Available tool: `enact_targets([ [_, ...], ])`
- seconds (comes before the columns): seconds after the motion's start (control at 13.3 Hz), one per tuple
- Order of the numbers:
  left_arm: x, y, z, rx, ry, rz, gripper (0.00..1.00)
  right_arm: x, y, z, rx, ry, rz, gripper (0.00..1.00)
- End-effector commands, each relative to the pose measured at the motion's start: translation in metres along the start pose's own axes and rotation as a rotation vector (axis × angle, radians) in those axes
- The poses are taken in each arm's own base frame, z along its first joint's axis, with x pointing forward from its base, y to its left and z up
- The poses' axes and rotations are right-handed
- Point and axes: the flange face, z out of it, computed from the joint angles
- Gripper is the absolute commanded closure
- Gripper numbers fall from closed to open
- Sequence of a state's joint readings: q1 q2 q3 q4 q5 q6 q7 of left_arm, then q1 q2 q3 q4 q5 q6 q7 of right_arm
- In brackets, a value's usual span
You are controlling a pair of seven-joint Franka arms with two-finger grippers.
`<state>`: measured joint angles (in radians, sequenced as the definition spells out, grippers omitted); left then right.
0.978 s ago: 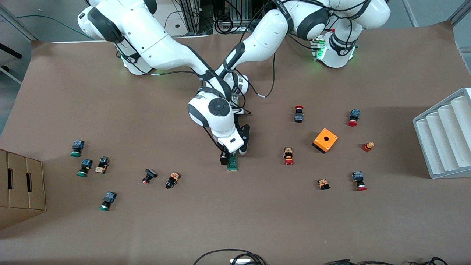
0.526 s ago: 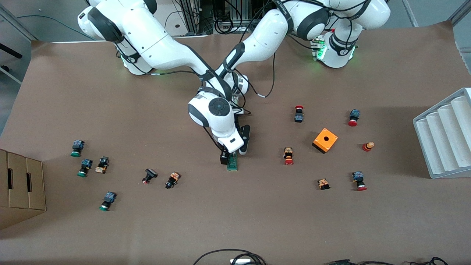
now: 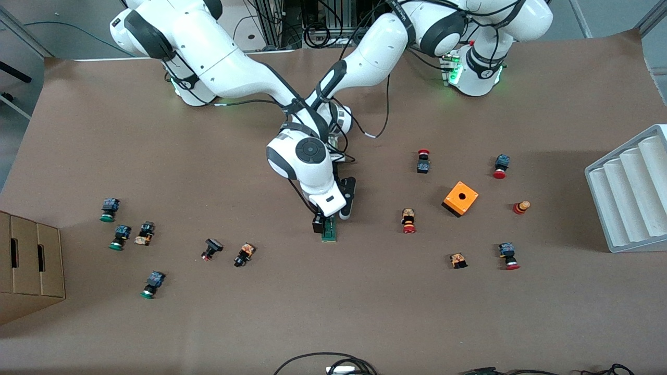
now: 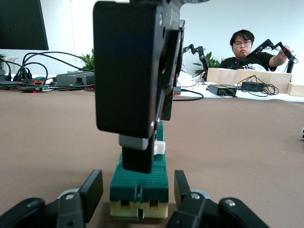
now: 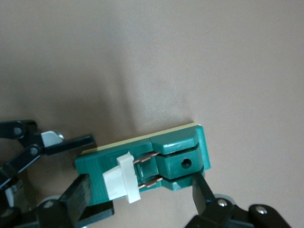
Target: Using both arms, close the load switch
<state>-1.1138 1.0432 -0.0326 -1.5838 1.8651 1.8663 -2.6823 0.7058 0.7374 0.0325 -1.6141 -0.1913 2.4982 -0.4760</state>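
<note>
Load switch [image 3: 329, 229] lies mid-table, the left gripper [image 4: 137, 194] clamped on the end toward the arms, the right gripper [image 5: 142, 202] down over it, fingers spread wide, gripping nothing.

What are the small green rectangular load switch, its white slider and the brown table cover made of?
The green rectangular load switch looks like moulded plastic with a matte finish: crisp edges, a moulded hole, a cream base layer beneath.
The white slider is probably plastic too, opaque and slightly glossy; copper-coloured metal strips show beside it.
The brown table cover is likely cloth or soft vinyl: matte, with faint creases.
</note>
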Motion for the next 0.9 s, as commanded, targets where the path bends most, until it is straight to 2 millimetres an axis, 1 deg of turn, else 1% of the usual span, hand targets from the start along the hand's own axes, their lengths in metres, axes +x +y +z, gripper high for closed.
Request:
enact_targets([
  [0.0, -0.007, -0.0007, 0.0014, -0.01, 0.025, -0.004, 0.31, 0.0067, -0.0003, 0.0022, -0.023, 0.017, 0.0, 0.05],
  [0.3, -0.007, -0.0007, 0.0014, -0.01, 0.025, -0.004, 0.31, 0.0099, -0.0006, 0.0014, -0.038, 0.045, -0.005, 0.05],
  [0.83, -0.007, -0.0007, 0.0014, -0.01, 0.025, -0.004, 0.31, 0.006, -0.0029, 0.0068, -0.033, 0.033, -0.015, 0.04],
])
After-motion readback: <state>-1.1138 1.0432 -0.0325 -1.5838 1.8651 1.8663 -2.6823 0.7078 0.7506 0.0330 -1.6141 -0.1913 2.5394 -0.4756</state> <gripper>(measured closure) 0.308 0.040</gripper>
